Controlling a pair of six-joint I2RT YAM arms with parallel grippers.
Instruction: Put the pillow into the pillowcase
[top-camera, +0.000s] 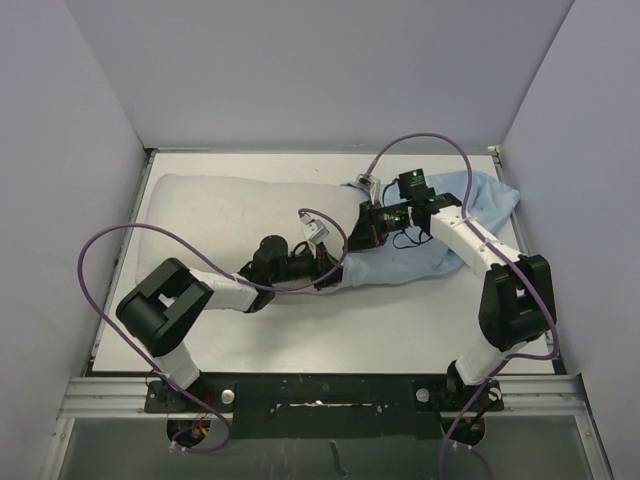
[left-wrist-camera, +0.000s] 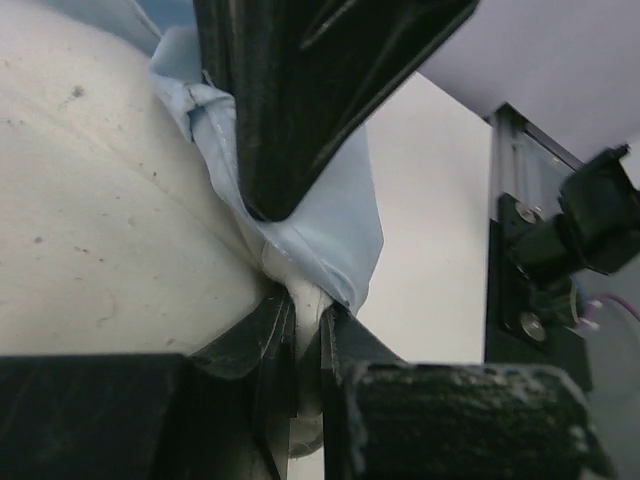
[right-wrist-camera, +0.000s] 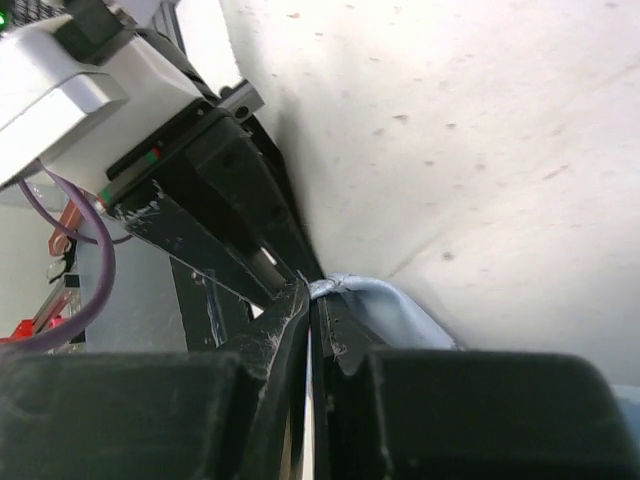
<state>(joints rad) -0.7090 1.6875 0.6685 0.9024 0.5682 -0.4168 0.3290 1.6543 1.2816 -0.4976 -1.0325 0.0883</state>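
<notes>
The off-white pillow (top-camera: 220, 215) lies across the back left of the table. The light blue pillowcase (top-camera: 495, 200) lies wrinkled at the back right, its open end meeting the pillow's right end. My left gripper (top-camera: 338, 268) is shut on a pinch of the pillow's white fabric (left-wrist-camera: 100, 200) at its near right corner, with the pillowcase hem (left-wrist-camera: 330, 220) right beside it. My right gripper (top-camera: 362, 238) is shut on the pillowcase hem (right-wrist-camera: 390, 310), close against the pillow (right-wrist-camera: 480, 130). The two grippers are almost touching; the right one's fingers (left-wrist-camera: 290, 100) fill the top of the left wrist view.
The white table (top-camera: 400, 320) is boxed in by grey walls (top-camera: 320, 70) at the back and both sides. A metal rail (top-camera: 320, 395) with the arm bases runs along the near edge. Purple cables (top-camera: 100, 250) loop over both arms.
</notes>
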